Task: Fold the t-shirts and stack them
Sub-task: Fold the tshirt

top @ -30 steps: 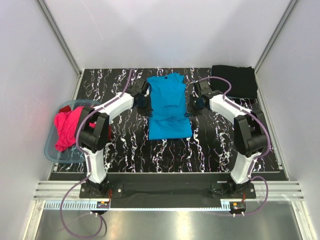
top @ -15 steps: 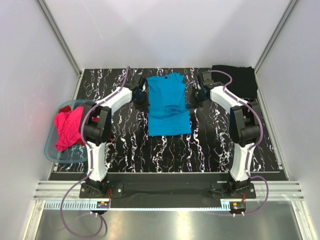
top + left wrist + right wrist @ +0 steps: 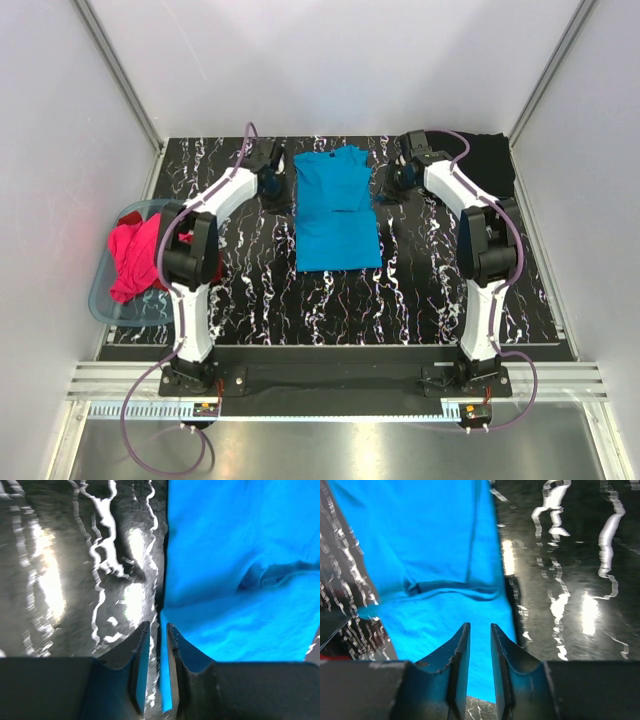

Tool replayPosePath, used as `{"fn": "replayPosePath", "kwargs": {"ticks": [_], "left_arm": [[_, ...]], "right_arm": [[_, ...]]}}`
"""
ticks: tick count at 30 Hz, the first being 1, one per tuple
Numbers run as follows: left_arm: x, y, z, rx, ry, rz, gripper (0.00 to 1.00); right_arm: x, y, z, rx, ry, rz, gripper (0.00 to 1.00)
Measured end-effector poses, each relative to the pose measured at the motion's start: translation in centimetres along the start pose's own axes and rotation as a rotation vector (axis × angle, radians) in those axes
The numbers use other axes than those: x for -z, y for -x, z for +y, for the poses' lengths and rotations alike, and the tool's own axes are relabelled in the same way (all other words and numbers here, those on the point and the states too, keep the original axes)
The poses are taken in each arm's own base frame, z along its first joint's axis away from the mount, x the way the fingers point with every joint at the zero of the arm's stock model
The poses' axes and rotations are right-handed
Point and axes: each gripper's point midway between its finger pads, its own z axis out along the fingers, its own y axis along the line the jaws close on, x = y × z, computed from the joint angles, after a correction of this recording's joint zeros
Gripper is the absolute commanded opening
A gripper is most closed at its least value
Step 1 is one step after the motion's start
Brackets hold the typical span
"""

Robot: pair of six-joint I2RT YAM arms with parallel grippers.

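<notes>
Against 1 second ago: both arms reached farther toward the back of the worktop point(image 3: 400, 290), with left hand point(image 3: 283, 195) and right hand point(image 3: 383, 193) now flanking the upper half of the turquoise t-shirt point(image 3: 337, 225) rather than its middle. Flatter too, that shirt: lower part narrower and squarer, a fold line across the middle, no longer bunched between the hands. Both hands eased from pressed together to narrowly apart.

From the left wrist: fingers point(image 3: 140, 652) at the shirt's left edge, a slim gap between them, nothing clearly pinched. From the right wrist: fingers point(image 3: 460, 652) parted the same slim way over blue cloth near its right edge, clamped on nothing.

Counted:
- 3 t-shirts plainly told apart:
  - 1 turquoise, flat in the centre
  - 1 black t-shirt point(image 3: 488, 160), folded in the far right corner
  - 1 pink t-shirt point(image 3: 130, 255), heaped in the tub point(image 3: 105, 295)
- 1 tub, pale blue, at the left edge
- 2 arms
- 2 hands
</notes>
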Motion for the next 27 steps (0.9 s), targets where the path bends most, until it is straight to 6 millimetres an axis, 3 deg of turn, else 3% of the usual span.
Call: {"fn": "replayPosePath", "kwargs": {"ticks": [3,6,8,11,15,18,20,24,27], "left_arm": [[1.6,-0.2,-0.2,-0.050,0.029,-0.040,0.25],[3.3,-1.7,-2.3,-0.114,0.013,-0.055,0.23],[3.4,-2.4,-4.0,-0.156,-0.013,-0.057,0.23],[2.3,-3.5,-4.5,-0.179,-0.008,-0.028,0.23],[-1.0,-3.0,-3.2,-0.161,0.033,0.018,0.22],[-3.3,-2.0,-1.8,-0.130,0.059,0.046,0.24],[-3.3,-1.7,-1.3,-0.122,0.067,0.054,0.25],[0.3,-0.2,-1.7,-0.127,0.041,0.013,0.27],[6.4,1.4,-4.4,-0.169,-0.056,-0.099,0.28]], "right_arm": [[0.3,0.2,-0.7,-0.013,-0.021,-0.005,0.27],[0.4,-0.3,-0.8,-0.023,-0.020,0.007,0.24],[0.3,-1.1,-0.8,-0.024,-0.014,0.027,0.23],[0.0,-2.0,-0.6,-0.020,-0.005,0.051,0.24],[-0.1,-1.7,0.0,-0.002,0.022,0.041,0.28],[-0.3,0.0,0.7,0.025,0.043,0.004,0.32],[-0.7,2.1,1.3,0.040,0.065,-0.039,0.34],[-1.4,6.2,1.8,0.063,0.114,-0.118,0.41],[-2.6,8.8,1.4,0.066,0.134,-0.160,0.42]]}}
